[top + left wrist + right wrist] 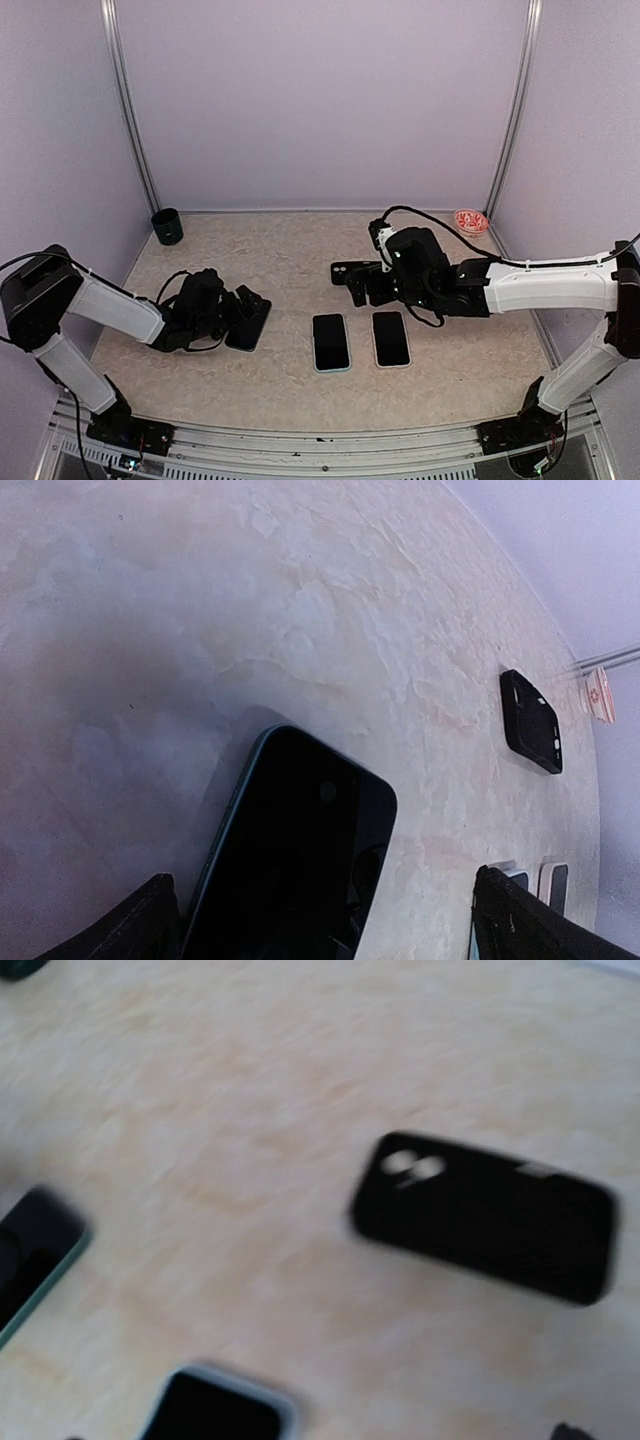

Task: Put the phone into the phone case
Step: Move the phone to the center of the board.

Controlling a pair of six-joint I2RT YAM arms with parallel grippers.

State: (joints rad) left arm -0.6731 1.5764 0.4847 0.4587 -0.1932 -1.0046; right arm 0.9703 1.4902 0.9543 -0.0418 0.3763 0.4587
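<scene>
Pick-up stage: left gripper, jaws wide, straddles phone at lower frame; right gripper, wide and empty, hovers by case; next move likely calls for closing squarely on phone.

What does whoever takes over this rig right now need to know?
Left fingers: open, either side of the glossy black rectangular phone, which lies flat on the table, not gripped.
Right fingers: open, empty, by the black rectangular phone case.
Two light-edged phones lie side by side at centre.
Done: nothing seated yet.
Left: grip the phone, bring it to the case, press it in.
</scene>
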